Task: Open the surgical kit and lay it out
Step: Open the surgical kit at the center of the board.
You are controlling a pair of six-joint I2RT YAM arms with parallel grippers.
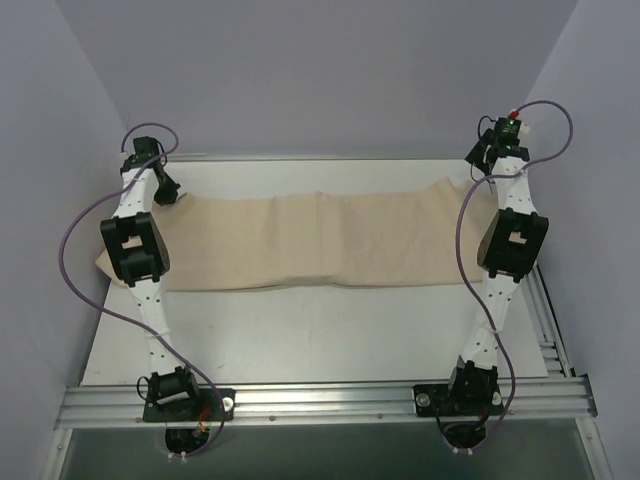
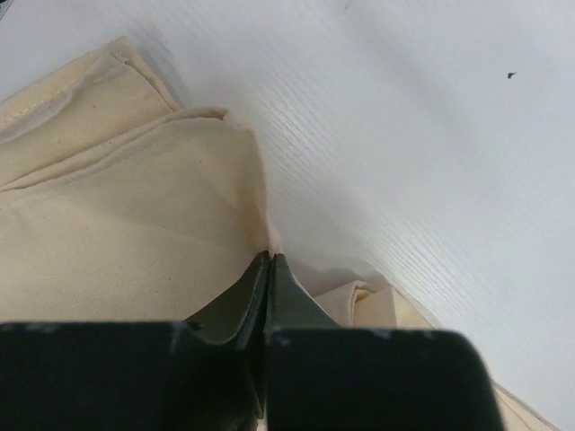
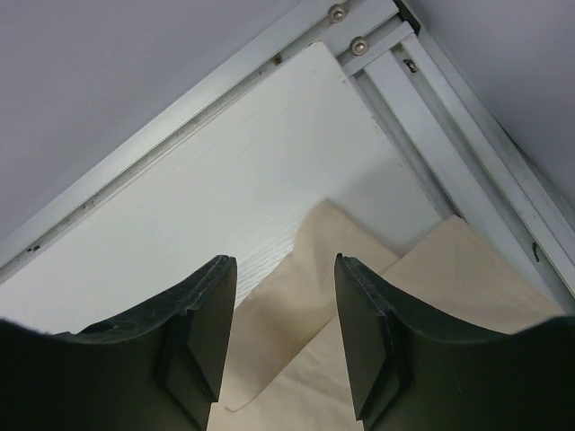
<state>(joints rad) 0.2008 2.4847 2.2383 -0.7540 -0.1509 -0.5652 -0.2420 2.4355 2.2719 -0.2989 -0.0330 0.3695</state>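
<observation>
The surgical kit shows as a long beige cloth wrap (image 1: 320, 240) lying flat across the far half of the white table. At its far left corner my left gripper (image 1: 168, 192) is shut. In the left wrist view the fingertips (image 2: 269, 258) meet on a raised fold of the cloth (image 2: 135, 224). My right gripper (image 1: 480, 158) hangs at the cloth's far right corner. In the right wrist view it stands open (image 3: 286, 265) above the cloth (image 3: 431, 296), with nothing between the fingers.
Bare white tabletop (image 1: 320, 330) lies between the cloth and the arm bases. An aluminium rail (image 1: 320, 405) runs along the near edge and another (image 3: 449, 99) along the far right corner. Grey walls enclose the table on three sides.
</observation>
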